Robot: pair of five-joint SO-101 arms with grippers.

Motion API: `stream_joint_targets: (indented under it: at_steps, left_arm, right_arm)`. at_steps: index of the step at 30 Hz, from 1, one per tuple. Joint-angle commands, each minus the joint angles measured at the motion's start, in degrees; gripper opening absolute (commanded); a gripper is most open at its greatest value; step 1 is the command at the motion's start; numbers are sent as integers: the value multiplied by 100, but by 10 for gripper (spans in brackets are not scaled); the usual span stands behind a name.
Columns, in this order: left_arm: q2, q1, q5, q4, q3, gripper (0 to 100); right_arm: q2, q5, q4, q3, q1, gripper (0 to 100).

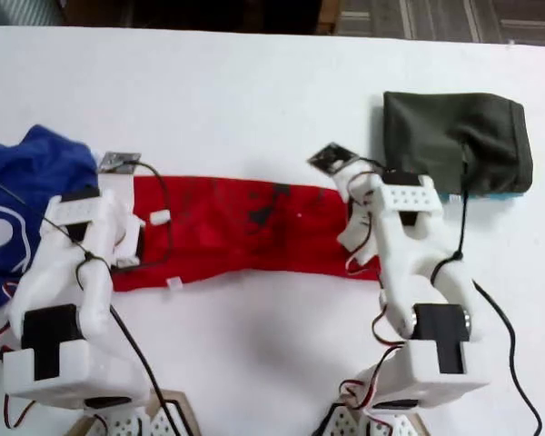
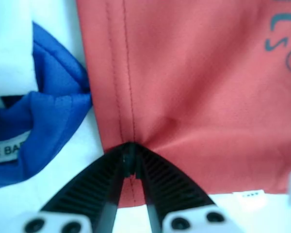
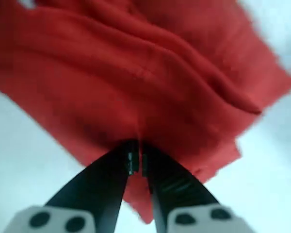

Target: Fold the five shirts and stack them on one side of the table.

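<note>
the left gripper has its jaws clamped on one end of the long red fabric shirt; the right gripper pinches the other end. the shirt lies as a band across the white table, between a crumpled blue shirt and a folded dark green shirt.

Red shirt: matt knit cloth, stitched seam. Blue shirt: cloth, slight sheen. Dark green shirt: matt cloth. Worktop: white, smooth. Jaws: black ribbed plastic.
</note>
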Motion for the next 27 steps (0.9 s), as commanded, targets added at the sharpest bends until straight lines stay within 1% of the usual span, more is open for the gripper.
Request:
stream_joint_targets:
  at_steps: [1,3,7,10,14,16,18,21,24,27]
  left_arm:
    - [53,18,-18,-229,4,26]
    - [53,18,-18,-229,4,26]
    - [53,18,-18,-229,4,26]
    - [53,18,-18,-229,4,26]
    - [53,18,-9,-229,4,26]
    - [53,18,-9,-229,4,26]
    - [53,18,-9,-229,4,26]
    - [53,18,-9,-229,4,26]
    - [53,18,0,-229,4,26]
    - [53,18,0,-229,4,26]
  right_arm:
    - [180,211,-866,-53,338,21]
    - [347,193,-1130,-202,356,21]
    - [514,97,-1103,-554,75,21]
    - [435,-422,-629,-941,-101,21]
    - [-75,-1160,48,-1275,-163,21]
    - [-444,-1310,303,-1231,-338,21]
    - [-848,-1266,462,-1046,-585,21]
    - [-1455,-1284,453,-563,-1156,21]
    - [-1745,-1310,48,62,-1868,21]
    - [-1745,-1319,-593,554,-2325,21]
